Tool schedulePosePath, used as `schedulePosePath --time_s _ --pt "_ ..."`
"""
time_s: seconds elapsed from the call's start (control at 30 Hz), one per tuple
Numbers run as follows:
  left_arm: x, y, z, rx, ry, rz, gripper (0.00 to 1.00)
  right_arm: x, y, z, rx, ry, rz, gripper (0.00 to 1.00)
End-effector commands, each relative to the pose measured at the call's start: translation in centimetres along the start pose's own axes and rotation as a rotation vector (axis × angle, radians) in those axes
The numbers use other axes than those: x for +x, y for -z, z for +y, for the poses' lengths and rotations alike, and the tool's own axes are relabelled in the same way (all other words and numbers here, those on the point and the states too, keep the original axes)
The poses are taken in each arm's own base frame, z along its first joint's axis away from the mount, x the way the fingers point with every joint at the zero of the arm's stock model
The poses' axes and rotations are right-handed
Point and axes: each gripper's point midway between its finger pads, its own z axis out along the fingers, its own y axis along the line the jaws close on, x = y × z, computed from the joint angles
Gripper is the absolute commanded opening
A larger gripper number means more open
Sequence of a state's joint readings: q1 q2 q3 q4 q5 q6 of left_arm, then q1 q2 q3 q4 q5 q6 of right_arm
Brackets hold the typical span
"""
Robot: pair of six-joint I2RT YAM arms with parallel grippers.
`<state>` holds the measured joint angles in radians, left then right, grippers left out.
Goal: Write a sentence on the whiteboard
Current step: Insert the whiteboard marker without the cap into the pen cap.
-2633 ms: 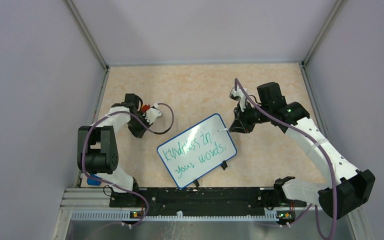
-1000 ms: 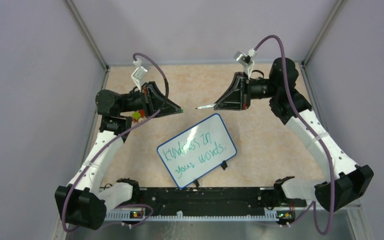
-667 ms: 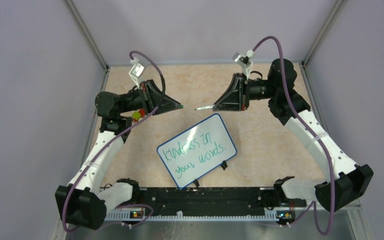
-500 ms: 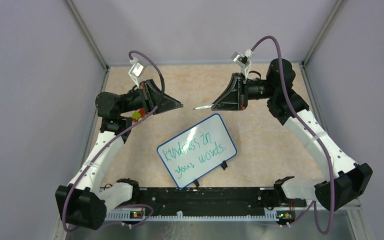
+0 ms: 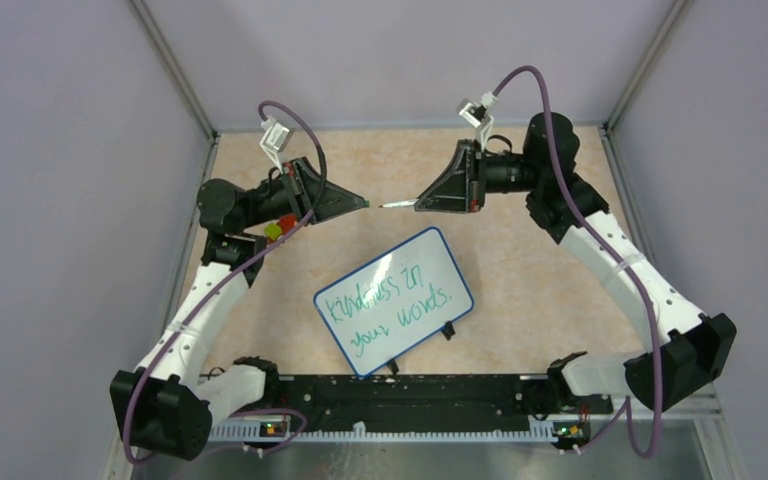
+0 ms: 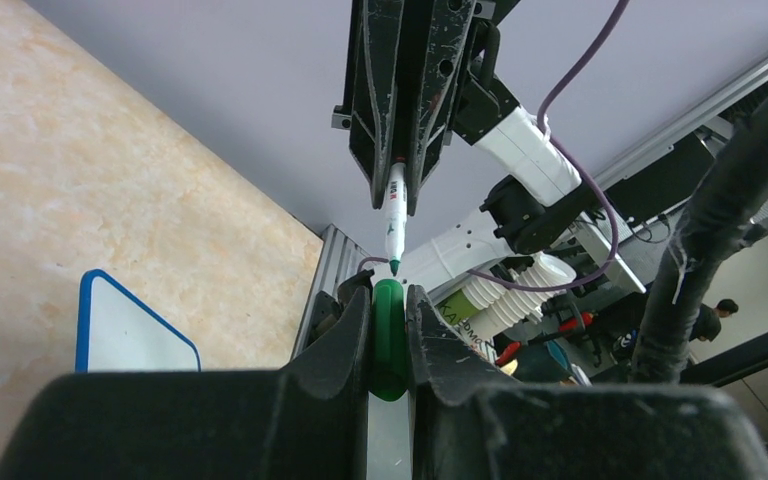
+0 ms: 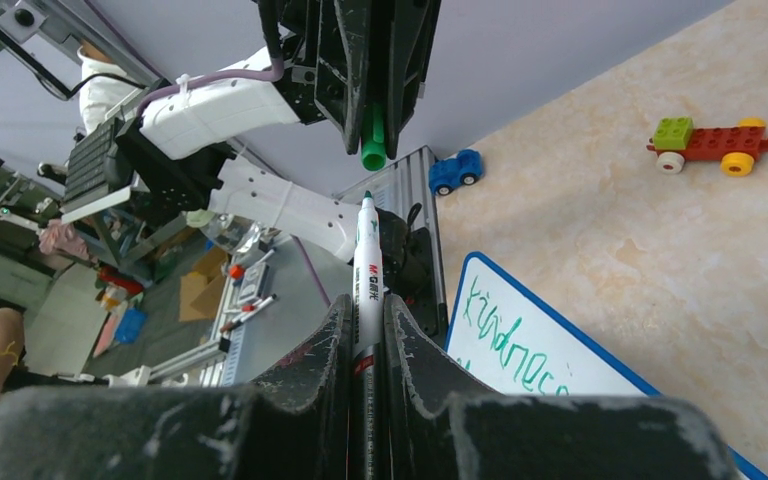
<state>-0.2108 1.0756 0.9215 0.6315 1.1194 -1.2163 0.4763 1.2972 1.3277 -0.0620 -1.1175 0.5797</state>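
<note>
Both arms are reaching inward above the tan table [image 5: 530, 290]. The left gripper [image 5: 360, 206] is clamping a green plastic pen cap [image 6: 389, 335]. The right gripper [image 5: 421, 202] is pinching a white green-tipped marker [image 5: 397, 204], its tip just short of the cap. Below, the blue-rimmed white whiteboard [image 5: 432, 250] is lying flat, bearing the green handwritten sentence [image 5: 388, 304]. A red brick toy car [image 7: 710, 140] is sitting near the left arm.

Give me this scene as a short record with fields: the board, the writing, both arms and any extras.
Board: whiteboard, flat on the table
Writing: green sentence in two lines
Left fingers: shut on a green cap
Right fingers: shut on a marker, tip bare
Cap and marker: facing each other, not touching
Extras: brick toy car, blue toy car
</note>
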Motion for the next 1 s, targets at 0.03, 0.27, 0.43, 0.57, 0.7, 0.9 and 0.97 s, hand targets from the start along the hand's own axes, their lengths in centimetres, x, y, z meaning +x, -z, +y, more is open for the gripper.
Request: schedulePosePath --time_s 0.03,0.27,0.43,0.57,0.7,0.9,0.97 --pt "-0.2 0.0 -0.4 0.001 -0.039 -0.021 0.0 -2.2 -0.5 1.8 -0.026 0.075 -0.033 0.0" --pt "0.0 -0.1 -0.6 0.007 -0.041 -0.017 0.0 -2.3 -0.9 1.6 -0.027 0.073 -0.031 0.0" --pt "-0.1 -0.1 -0.8 0.012 -0.045 -0.017 0.0 -2.3 -1.1 1.5 -0.029 0.071 -0.028 0.0" --pt "-0.2 -0.1 -1.1 0.018 -0.053 -0.016 0.0 -2.4 -1.3 1.6 -0.033 0.071 -0.025 0.0" --pt "-0.2 -0.1 -1.2 0.02 -0.054 -0.016 0.0 -2.4 -1.5 1.6 -0.036 0.073 -0.022 0.0" --pt "-0.3 -0.1 -1.2 0.021 -0.052 -0.018 0.0 -2.2 -1.8 1.5 -0.041 0.069 -0.014 0.0" --pt "-0.2 -0.1 -1.3 0.021 -0.052 -0.02 0.0 -2.1 -1.9 1.4 -0.04 0.069 -0.014 0.0"
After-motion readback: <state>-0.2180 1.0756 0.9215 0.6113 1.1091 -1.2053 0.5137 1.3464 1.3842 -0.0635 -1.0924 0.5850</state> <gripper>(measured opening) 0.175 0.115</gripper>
